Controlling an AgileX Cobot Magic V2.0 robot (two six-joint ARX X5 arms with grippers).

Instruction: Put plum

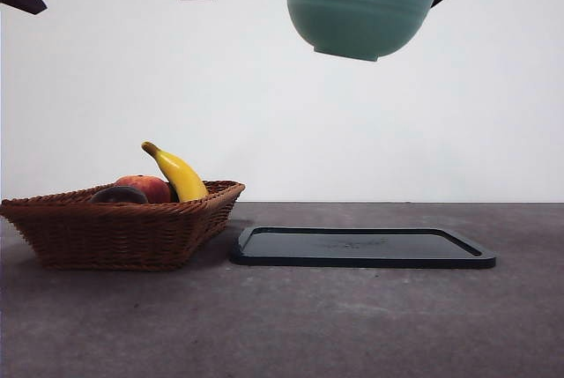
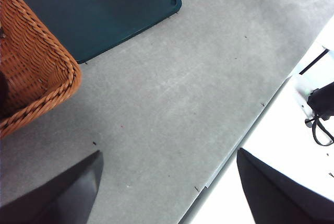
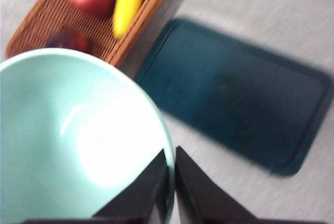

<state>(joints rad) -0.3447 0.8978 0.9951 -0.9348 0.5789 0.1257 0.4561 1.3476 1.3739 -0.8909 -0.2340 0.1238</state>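
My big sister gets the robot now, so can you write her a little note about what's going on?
Right tool: shut on the rim of the green bowl, held high in the air above the dark tray.
Left tool: open, holding nothing, over bare table beside the basket.
The plum lies in the basket with a peach and a banana.
Done: bowl lifted.
Left: probably set the bowl down, then pick and place the plum.

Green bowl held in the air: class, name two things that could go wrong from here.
1. The right gripper pinches only the rim of the green bowl, high above the dark tray; it might slip and drop.
2. The plum lies low in the basket beside the peach and banana, so grasping could disturb them.
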